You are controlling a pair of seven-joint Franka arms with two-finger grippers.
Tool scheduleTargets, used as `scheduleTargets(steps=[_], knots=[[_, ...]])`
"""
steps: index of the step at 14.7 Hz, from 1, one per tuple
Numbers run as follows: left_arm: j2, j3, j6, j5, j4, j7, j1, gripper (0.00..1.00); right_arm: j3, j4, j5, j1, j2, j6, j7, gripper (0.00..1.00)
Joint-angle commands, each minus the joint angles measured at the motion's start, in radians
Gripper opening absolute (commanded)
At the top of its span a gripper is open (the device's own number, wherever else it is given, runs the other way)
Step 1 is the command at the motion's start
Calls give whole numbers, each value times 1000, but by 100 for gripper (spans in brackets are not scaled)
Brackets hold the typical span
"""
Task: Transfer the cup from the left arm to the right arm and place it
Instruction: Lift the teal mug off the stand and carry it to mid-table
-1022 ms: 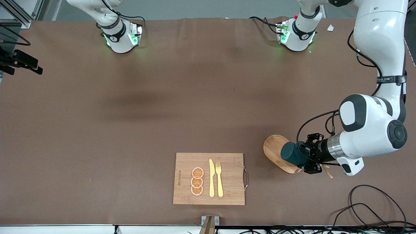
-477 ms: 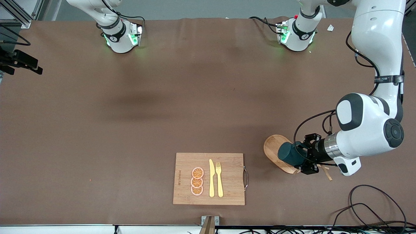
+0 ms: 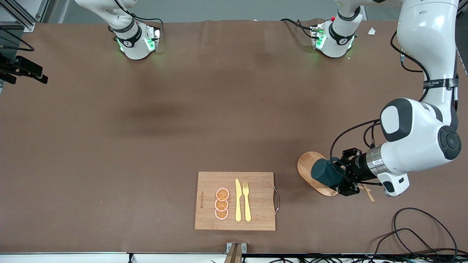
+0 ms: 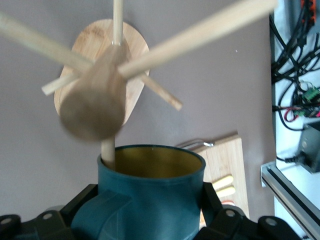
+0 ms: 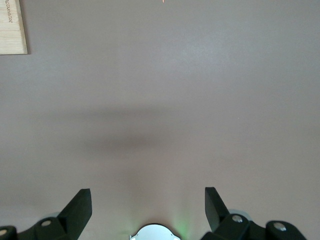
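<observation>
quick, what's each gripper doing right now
Left gripper: closed on the cup, held on its side over the wooden peg rack.
Right gripper: open, holding nothing, over bare table.

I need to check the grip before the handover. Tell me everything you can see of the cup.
The cup is a small dark teal cylinder with a tan-brown inside, glossy like glazed ceramic. It lies tipped on its side in the air over the wooden peg rack, one peg reaching into its mouth. The left gripper is shut on it.
</observation>
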Motion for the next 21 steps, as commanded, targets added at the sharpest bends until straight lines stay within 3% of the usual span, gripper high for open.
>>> scheduleTargets(steps=[1, 7, 13, 21], knots=[[-38, -29, -16, -17, -9, -48, 2, 42, 10, -12, -3, -15, -14, -4, 5, 100], [-78, -100, -14, -5, -9, -151, -11, 42, 10, -12, -3, -15, -14, -4, 5, 100], [-120, -103, -11, 168, -9, -201, -215, 39, 10, -12, -3, -15, -14, -4, 5, 100], [-62, -100, 35, 789, -15, -335, -602, 40, 10, -12, -3, -15, -14, -4, 5, 100]])
